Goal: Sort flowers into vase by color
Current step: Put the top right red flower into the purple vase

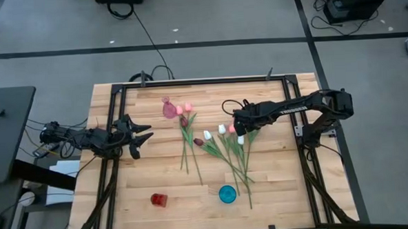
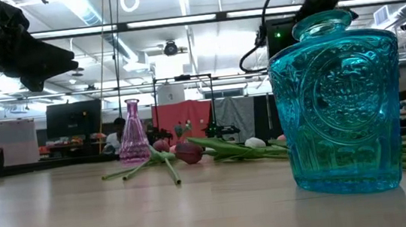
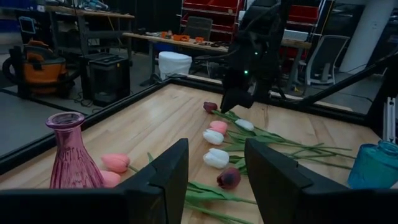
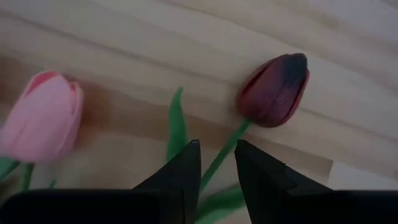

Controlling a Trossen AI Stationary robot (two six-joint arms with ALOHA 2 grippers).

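Note:
Several artificial tulips (image 1: 216, 145) lie flat on the wooden table with pink, white and maroon buds, their green stems pointing toward the near edge. My right gripper (image 4: 217, 155) is low over one maroon tulip (image 4: 273, 90). Its fingers stand narrowly apart on either side of the green stem (image 4: 231, 138) just behind the bud, so it is open. A pink tulip (image 4: 43, 115) lies beside it. In the high view this gripper (image 1: 239, 125) is at the bunch's far right part. My left gripper (image 1: 144, 136) hovers open at the table's left, clear of the flowers.
A pink glass vase (image 1: 169, 108) stands at the far middle, beside two pink buds (image 1: 183, 110). A small red vase (image 1: 158, 198) and a blue vase (image 1: 227, 193) stand near the near edge. A black frame (image 1: 202, 81) borders the table. Bare wood lies between my left gripper and the flowers.

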